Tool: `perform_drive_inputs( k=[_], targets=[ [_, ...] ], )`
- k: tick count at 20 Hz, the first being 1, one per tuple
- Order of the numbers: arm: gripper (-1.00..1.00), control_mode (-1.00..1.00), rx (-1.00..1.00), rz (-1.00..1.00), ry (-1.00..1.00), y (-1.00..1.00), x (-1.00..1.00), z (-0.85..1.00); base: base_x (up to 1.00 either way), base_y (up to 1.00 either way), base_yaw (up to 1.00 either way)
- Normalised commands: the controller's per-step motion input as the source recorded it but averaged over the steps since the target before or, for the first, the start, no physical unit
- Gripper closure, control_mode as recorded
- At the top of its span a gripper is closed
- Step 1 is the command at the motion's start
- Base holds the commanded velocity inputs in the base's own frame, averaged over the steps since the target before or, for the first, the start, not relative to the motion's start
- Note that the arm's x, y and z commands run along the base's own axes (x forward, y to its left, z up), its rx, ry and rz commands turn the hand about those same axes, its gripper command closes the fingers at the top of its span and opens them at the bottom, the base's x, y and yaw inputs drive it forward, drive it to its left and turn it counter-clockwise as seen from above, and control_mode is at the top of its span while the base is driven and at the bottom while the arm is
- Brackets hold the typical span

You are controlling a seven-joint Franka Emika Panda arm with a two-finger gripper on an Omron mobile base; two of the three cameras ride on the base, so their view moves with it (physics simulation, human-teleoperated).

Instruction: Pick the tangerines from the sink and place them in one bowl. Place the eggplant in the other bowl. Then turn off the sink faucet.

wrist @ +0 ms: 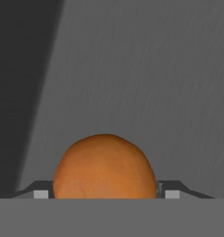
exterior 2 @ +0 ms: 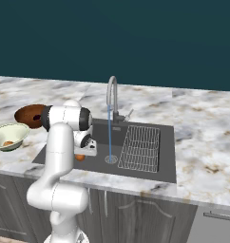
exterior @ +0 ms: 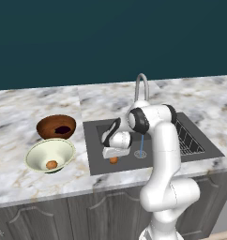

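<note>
- Two bowls stand on the marble counter (exterior: 21,183) left of the sink (exterior: 94,154): the reddish-brown bowl (exterior: 56,126) behind, the cream-green bowl (exterior: 50,155) just in front of it and nearer the counter's edge.
- Cream-green bowl: holds one tangerine in the bowl (exterior: 51,164), lying on the light interior; from the right base view it shows as a small orange spot (exterior 2: 8,143).
- Reddish-brown bowl: holds the eggplant (exterior: 63,129), a dark patch on its floor.
- Sink: the second tangerine (exterior: 114,160) rests on the dark basin floor near the front wall, left of the round drain (exterior: 140,154); a wire rack (exterior 2: 139,147) fills the basin's right side.
- Gripper (exterior: 114,156): lowered into the basin directly over the second tangerine. In the hand view the fruit (wrist: 104,166) sits between the two fingertips (wrist: 40,193), one at each flank and very close to its skin; whether they press on it cannot be told.
- Faucet (exterior 2: 111,97): gooseneck tap behind the basin, with a thin blue stream of water (exterior 2: 109,133) falling from the spout to the drain.
</note>
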Motion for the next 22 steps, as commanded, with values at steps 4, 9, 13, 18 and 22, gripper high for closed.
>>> perform_drive_inputs(
  k=[4,9,13,18,22],
  targets=[
    [1.00,-1.00,0.00,-0.03,0.00,0.00,-0.23,-0.09,0.00,0.00,0.00],
    [1.00,-1.00,0.01,-0.02,0.00,0.02,-0.18,0.15,0.00,0.00,0.00],
    [1.00,-1.00,0.08,0.00,-0.07,0.00,-0.20,1.00,0.00,0.00,0.00],
    [1.00,-1.00,0.02,0.00,-0.14,0.00,-0.33,1.00,0.00,0.00,0.00],
    [1.00,-1.00,0.03,-0.01,-0.10,0.00,-0.50,1.00,0.00,0.00,0.00]
  ],
)
